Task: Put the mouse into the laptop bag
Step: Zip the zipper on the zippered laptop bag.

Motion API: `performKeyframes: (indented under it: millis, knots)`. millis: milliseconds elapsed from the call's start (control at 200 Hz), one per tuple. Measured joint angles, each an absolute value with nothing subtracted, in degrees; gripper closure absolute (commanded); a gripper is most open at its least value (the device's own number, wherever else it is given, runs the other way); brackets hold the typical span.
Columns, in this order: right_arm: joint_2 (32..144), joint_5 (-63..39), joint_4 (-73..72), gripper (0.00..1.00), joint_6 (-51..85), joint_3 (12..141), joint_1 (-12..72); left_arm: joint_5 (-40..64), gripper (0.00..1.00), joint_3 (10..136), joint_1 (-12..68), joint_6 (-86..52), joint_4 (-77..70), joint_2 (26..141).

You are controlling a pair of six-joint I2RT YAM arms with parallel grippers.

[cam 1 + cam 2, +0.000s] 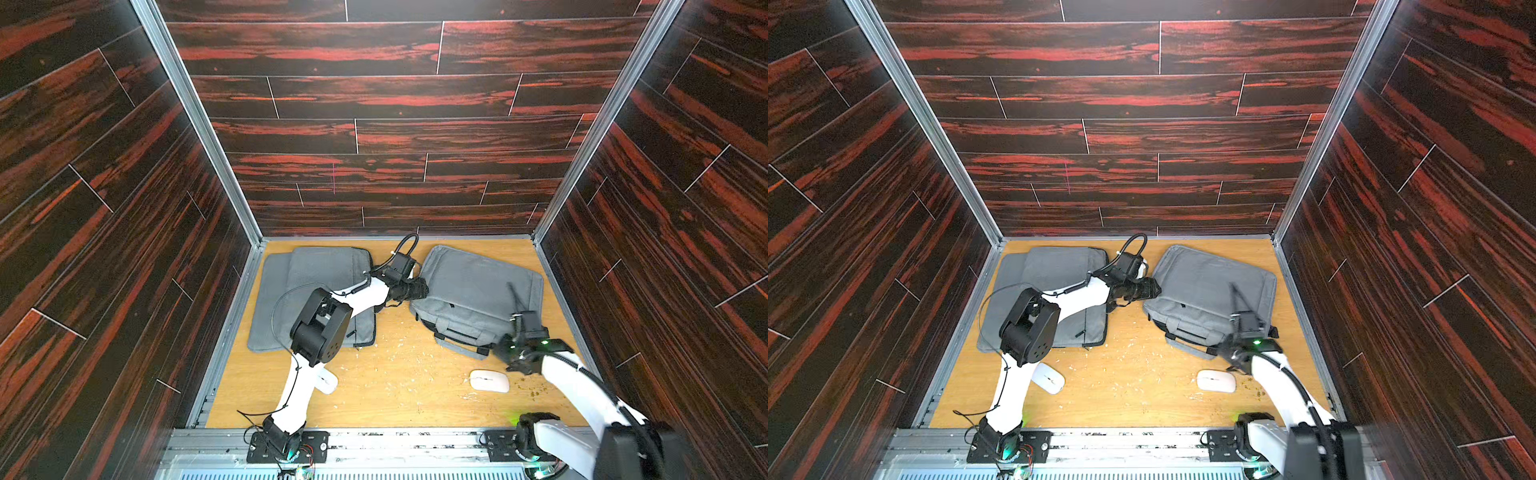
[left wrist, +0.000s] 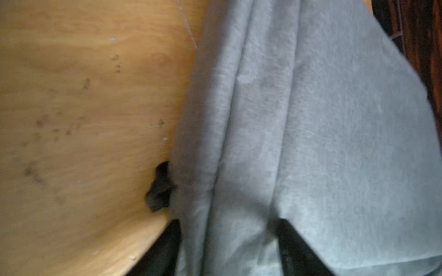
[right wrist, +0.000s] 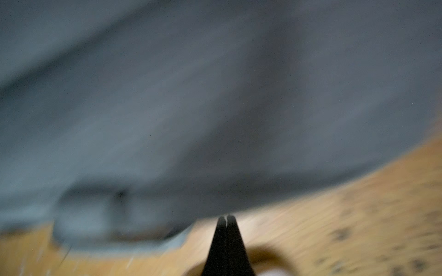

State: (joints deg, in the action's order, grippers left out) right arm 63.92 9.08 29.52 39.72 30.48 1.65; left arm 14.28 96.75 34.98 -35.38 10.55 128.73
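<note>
Early stage: no mouse in a bag, none picked up.
Right mouse point(image 1: 489, 381) lies on the table point(image 1: 415, 399) just in front of the right bag point(image 1: 478, 286); left mouse point(image 1: 1048, 378) lies near the left bag point(image 1: 316, 270), beside the left arm. Left gripper point(image 1: 415, 289) is at the right bag's side edge, fingers apart with grey cloth between them; can't tell if it's clamped. Right gripper point(image 3: 226, 216) is pinched together and empty, low between that bag's front and the right mouse. To do, I reckon: open bag, grab mouse, drop it in.
</note>
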Motion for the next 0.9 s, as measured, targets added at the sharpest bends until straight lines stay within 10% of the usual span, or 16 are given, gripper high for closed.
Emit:
performKeyframes:
  millis: [140, 897]
  knots:
    - [71.3, 7.5, 26.9, 1.00, 36.4, 32.3, -3.1, 14.5, 1.00, 99.5, 35.2, -34.6, 11.2, 130.5]
    - [97.8, -4.3, 14.9, 0.88, 22.3, 59.2, -4.1, 10.8, 1.00, 77.6, 38.9, -39.7, 7.9, 115.4]
